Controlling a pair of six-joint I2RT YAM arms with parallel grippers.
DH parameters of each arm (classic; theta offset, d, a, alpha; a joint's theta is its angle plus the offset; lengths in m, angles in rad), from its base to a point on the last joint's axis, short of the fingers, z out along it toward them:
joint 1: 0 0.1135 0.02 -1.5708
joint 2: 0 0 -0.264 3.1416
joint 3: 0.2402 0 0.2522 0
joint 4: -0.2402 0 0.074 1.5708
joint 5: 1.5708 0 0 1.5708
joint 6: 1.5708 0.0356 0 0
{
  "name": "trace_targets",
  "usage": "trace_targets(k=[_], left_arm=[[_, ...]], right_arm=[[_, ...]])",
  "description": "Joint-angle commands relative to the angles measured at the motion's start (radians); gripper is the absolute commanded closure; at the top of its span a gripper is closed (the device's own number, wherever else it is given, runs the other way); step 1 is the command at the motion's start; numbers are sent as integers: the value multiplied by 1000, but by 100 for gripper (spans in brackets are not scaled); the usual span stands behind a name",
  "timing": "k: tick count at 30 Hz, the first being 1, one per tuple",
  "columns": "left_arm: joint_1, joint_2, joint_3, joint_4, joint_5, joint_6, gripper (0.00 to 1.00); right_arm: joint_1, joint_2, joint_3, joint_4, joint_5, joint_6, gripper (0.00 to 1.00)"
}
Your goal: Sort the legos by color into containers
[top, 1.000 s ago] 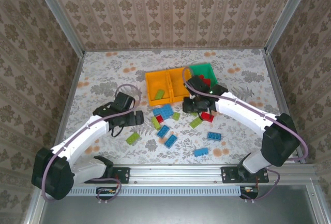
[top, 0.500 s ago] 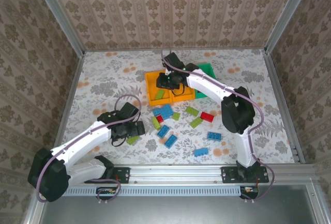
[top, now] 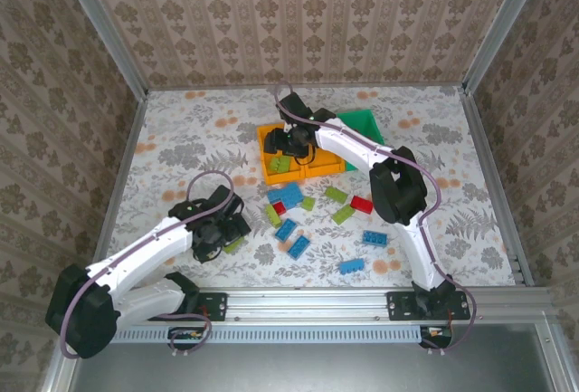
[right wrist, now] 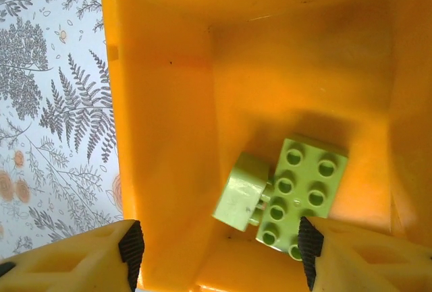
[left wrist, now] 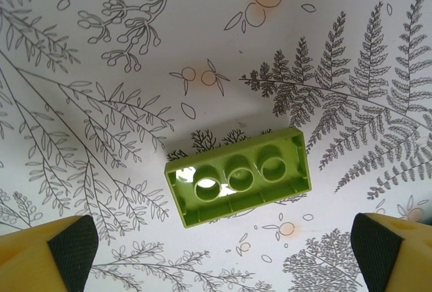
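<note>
My left gripper (top: 224, 233) hovers open over a lime green lego (left wrist: 237, 177) that lies hollow side up on the table; that lego (top: 235, 245) lies at the near left and both yellow fingers (left wrist: 59, 252) stand clear of it. My right gripper (top: 289, 142) is open above the left orange container (top: 262, 162). Inside that container (right wrist: 162, 103) lie two lime legos, a small one (right wrist: 241, 191) and a longer one (right wrist: 302, 191), touching each other. A second orange container (top: 327, 164) and a green container (top: 364, 123) stand to the right.
Loose legos lie scattered in the middle of the floral table: blue ones (top: 289, 196), a red one (top: 362, 204) and lime ones (top: 336, 195). More blue legos (top: 352, 265) lie toward the near edge. Patterned walls enclose the table.
My right gripper swung from the loose pile to over the left orange container, where a second lime lego now lies. My left gripper moved nearer and down over the lime lego.
</note>
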State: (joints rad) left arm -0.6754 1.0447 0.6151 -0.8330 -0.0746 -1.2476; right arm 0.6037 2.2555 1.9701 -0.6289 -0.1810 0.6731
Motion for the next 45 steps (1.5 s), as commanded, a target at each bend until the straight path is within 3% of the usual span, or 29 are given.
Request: trace_targets(k=[1,10,20,28,37,45], left_arm=[[2,-12,-16,2,15,-113,0],[6,81,-44,96,75,-173,0],[79,225,-10,150,99,-71,5],[97,302,-3,198,114,-22,17],[108,305,21,238,65,21,39],[119,250,141,184,-22,138,39]], right_arm=[[-5,-52,-7,16,-26,16,33],[-5,-220,-130,86,-20,26,28],[-38,-478,-416,151,33,9,26],[-134,-682,-693,137,102,11,24],[-202,-826,-920,47,207,-60,23],[-226,-821,-978,12,180,-57,22]])
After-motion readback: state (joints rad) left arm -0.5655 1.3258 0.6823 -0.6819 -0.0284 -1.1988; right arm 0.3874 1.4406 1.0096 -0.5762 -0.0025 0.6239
